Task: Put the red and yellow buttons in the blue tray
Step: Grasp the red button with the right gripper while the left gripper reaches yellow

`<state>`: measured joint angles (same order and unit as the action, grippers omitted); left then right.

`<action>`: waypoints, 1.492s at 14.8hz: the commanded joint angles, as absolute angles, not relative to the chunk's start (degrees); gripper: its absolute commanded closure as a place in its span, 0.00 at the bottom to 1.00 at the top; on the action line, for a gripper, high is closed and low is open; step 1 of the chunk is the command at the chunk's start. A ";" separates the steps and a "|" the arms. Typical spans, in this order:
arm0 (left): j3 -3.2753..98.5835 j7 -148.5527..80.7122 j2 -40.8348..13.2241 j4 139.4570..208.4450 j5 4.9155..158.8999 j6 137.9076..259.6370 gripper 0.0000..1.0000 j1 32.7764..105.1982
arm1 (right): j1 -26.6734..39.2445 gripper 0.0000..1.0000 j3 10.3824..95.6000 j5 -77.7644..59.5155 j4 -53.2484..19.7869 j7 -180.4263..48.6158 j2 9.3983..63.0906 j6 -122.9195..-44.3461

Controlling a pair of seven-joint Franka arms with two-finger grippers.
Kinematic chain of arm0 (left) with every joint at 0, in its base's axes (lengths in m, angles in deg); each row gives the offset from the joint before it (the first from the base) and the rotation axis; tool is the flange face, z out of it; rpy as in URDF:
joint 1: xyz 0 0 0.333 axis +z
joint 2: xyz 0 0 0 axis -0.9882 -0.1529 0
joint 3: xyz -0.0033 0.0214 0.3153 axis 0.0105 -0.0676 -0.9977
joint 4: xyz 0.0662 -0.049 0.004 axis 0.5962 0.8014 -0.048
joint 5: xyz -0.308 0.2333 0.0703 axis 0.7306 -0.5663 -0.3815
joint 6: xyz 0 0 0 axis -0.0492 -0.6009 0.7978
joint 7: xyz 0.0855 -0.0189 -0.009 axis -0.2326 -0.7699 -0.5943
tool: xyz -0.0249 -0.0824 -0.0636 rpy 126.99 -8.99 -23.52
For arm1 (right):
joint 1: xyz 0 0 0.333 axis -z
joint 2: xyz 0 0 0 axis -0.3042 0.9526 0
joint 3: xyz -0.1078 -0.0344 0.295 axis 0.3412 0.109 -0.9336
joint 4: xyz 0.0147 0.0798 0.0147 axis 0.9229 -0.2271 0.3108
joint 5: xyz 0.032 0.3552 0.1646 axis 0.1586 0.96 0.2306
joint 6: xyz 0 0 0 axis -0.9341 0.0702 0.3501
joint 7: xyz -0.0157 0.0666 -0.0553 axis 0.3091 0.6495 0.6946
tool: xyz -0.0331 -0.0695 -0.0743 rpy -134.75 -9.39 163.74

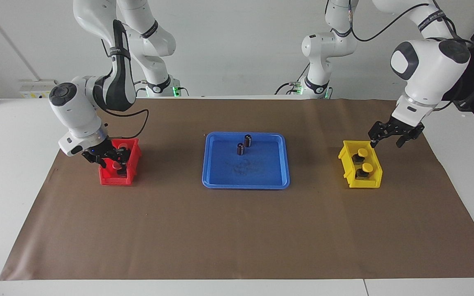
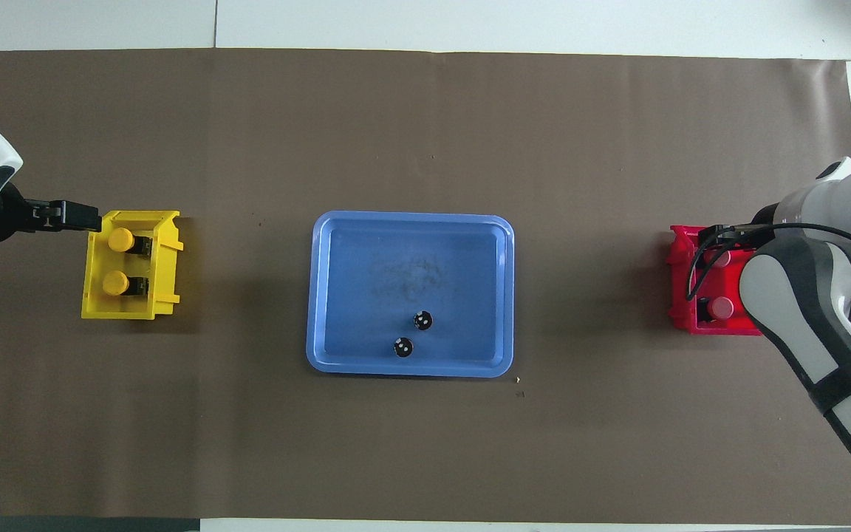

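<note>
No button is in the blue tray (image 1: 216, 181) yet; only two dark cylinders (image 1: 244, 145) stand there. Both yellow buttons (image 1: 363, 160) sit in the yellow bin (image 1: 346, 158), and the left gripper (image 1: 387, 142) hangs wide open at its edge. The red buttons (image 1: 117, 165) sit in the red bin (image 1: 113, 179). The right gripper (image 1: 111, 158) reaches into it, around one button; I cannot tell if it grips. All four are left.

Both arms are glossy white with rounded joints, dark grey caps and black bands with pale lettering; black cables run along them, green lights glow at the bases, and each hand is black
</note>
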<state>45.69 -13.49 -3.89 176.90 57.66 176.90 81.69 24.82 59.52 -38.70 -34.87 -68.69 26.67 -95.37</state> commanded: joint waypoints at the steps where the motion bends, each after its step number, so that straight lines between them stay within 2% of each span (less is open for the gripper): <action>1: 45.86 -13.91 -5.06 178.83 56.42 181.13 0.26 82.08 | 26.23 0.30 59.31 -37.78 -38.21 -65.82 24.77 -98.22; 9: 45.86 -14.17 -9.89 184.45 56.42 193.61 0.26 82.08 | 25.97 0.30 59.31 -37.78 -40.41 -65.91 24.16 -100.23; 13: 45.86 -14.17 -10.78 185.25 56.42 194.95 0.26 82.08 | 25.88 0.35 59.31 -37.87 -42.53 -65.82 23.54 -102.18; 15: 45.86 -14.17 -10.78 186.56 56.42 195.56 0.26 82.08 | 25.80 0.42 59.31 -37.78 -42.53 -65.82 23.54 -102.18; 17: 45.94 -14.26 -10.95 187.80 56.42 197.23 0.26 81.82 | 25.80 0.56 59.31 -37.87 -42.62 -65.73 23.45 -102.18; 18: 45.94 -14.35 -11.21 187.97 56.42 197.84 0.26 81.56 | 25.71 0.76 59.31 -37.87 -42.62 -65.73 23.45 -102.18; 19: 45.86 -14.61 -11.65 187.98 56.42 198.02 0.26 81.47 | 25.71 0.86 59.31 -37.87 -42.27 -65.64 23.54 -102.09; 22: 45.86 -14.61 -11.66 187.98 56.42 198.03 0.26 81.47 | 25.88 0.87 59.31 -38.66 -35.70 -63.18 24.85 -95.27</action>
